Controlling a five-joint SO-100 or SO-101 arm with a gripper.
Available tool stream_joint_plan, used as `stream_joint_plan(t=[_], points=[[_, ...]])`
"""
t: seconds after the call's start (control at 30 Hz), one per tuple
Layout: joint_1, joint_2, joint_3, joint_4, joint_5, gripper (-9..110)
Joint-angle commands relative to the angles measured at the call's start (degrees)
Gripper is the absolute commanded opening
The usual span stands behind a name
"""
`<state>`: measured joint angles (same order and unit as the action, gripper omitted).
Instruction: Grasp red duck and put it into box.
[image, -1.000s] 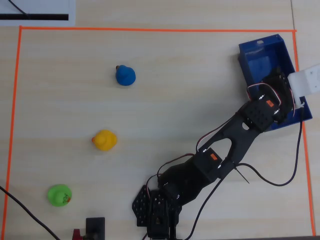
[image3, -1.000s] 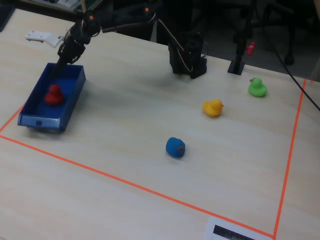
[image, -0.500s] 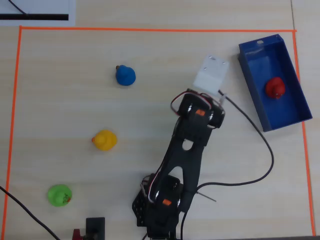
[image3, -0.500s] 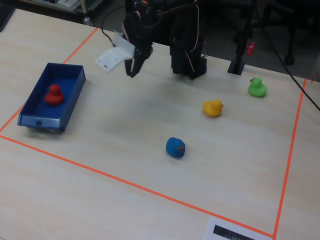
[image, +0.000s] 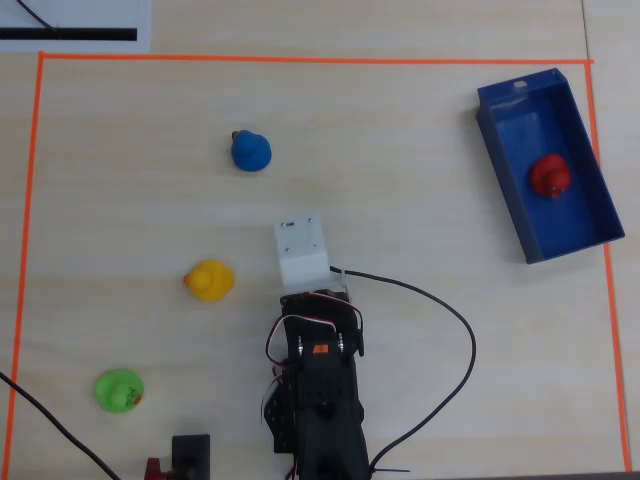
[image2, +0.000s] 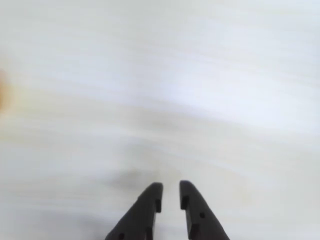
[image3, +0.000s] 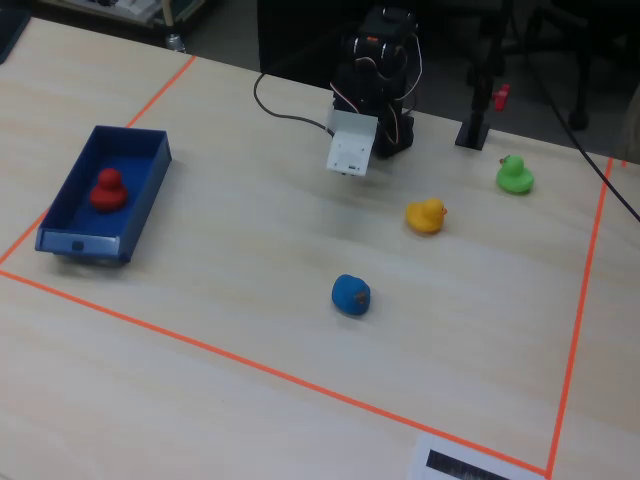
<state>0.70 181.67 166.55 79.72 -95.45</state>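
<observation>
No readable text, brand, number or sign anywhere; only a white sheet (image3: 470, 462) at the table edge in the fixed view, carrying a black bar with marks too small to read, seen again as a plain black bar on the sheet (image: 70, 22) in the overhead view

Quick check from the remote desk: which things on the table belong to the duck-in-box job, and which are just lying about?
Part of the job:
- red duck, already sitting in the box
- box, at the right edge in the overhead view
- gripper, holding nothing, fingers slightly apart

Just lying about:
- blue duck
- yellow duck
- green duck
</observation>
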Motion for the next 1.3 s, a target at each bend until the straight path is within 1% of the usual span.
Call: stream_joint_plan(t=[0.0,0.2,0.43,0.73,0.9,1.27], points=[[-0.7,4.3,3.7,0.1,0.0,0],[-0.7,8.0,8.3,-1.1,-0.1,0],[0.9,8.0,11.6,-3.0,-0.2,0],[0.8,8.0,11.6,-2.9,0.9,0],[0.8,8.0,11.6,-2.6,2.5,2],[0.8,8.0,11.6,-2.6,2.5,3]])
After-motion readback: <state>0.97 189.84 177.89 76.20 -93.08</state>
